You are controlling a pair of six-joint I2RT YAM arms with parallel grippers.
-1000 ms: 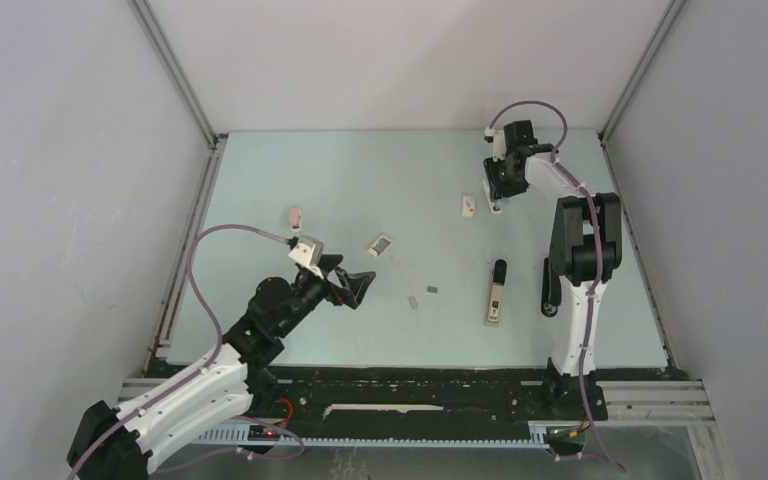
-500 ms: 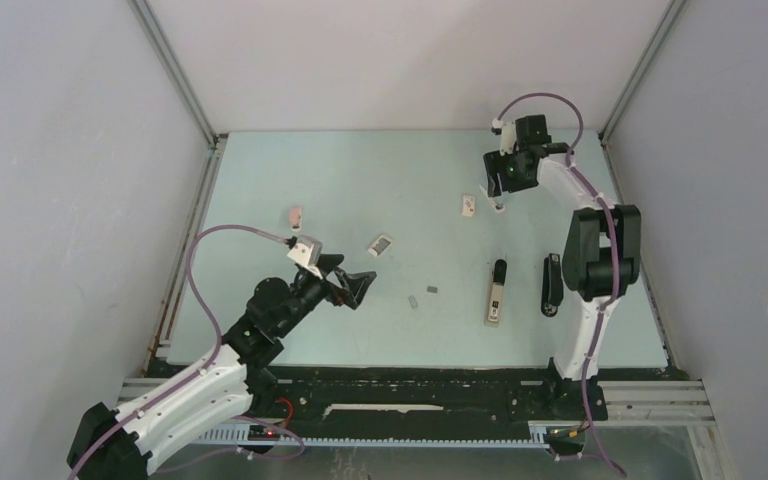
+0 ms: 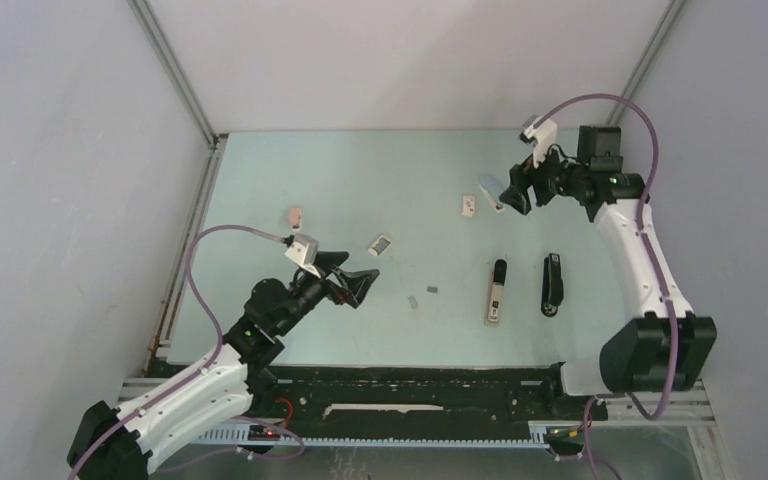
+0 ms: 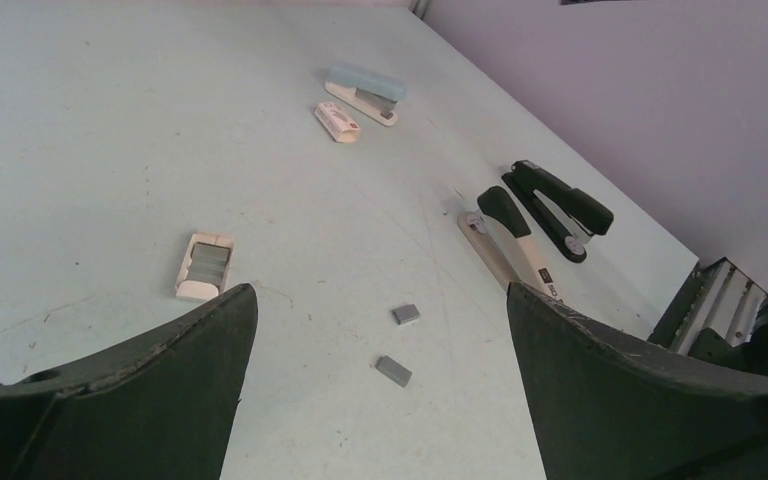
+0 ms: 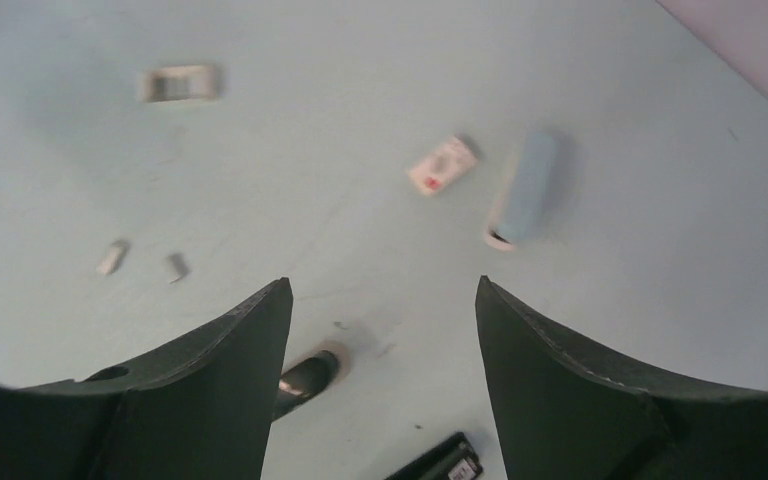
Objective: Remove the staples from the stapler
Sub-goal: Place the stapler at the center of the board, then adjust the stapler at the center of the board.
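Two robot arms reach over a pale green worktop [image 3: 360, 170], seen from above with twelve o'clock at the far edge. The stapler [image 3: 496, 292], long, slim and beige, lies flat at about four o'clock from the worktop's middle, with its black end pointing to twelve. Nothing touches it.

Two short grey strips of staples [image 3: 431, 290] lie loose on the worktop at the stapler's nine o'clock, near each other but apart. An all-black stapler [image 3: 552, 284] lies just beside the beige one at its three o'clock, parallel to it.

The left claw [image 3: 358, 285] hangs at nine o'clock from the staples, its fingers spread wide and holding nothing. Its wrist view shows the staples [image 4: 406, 314] and the stapler [image 4: 508, 245] between and beyond the fingers.

The right claw [image 3: 513, 192] hangs at about one o'clock, well apart from the stapler, also spread and empty. A light-blue stapler [image 3: 491, 192] lies just at its nine o'clock, with a small pink-white packet [image 3: 468, 206] beside that. An open staple box [image 3: 380, 244] sits near the worktop's middle.
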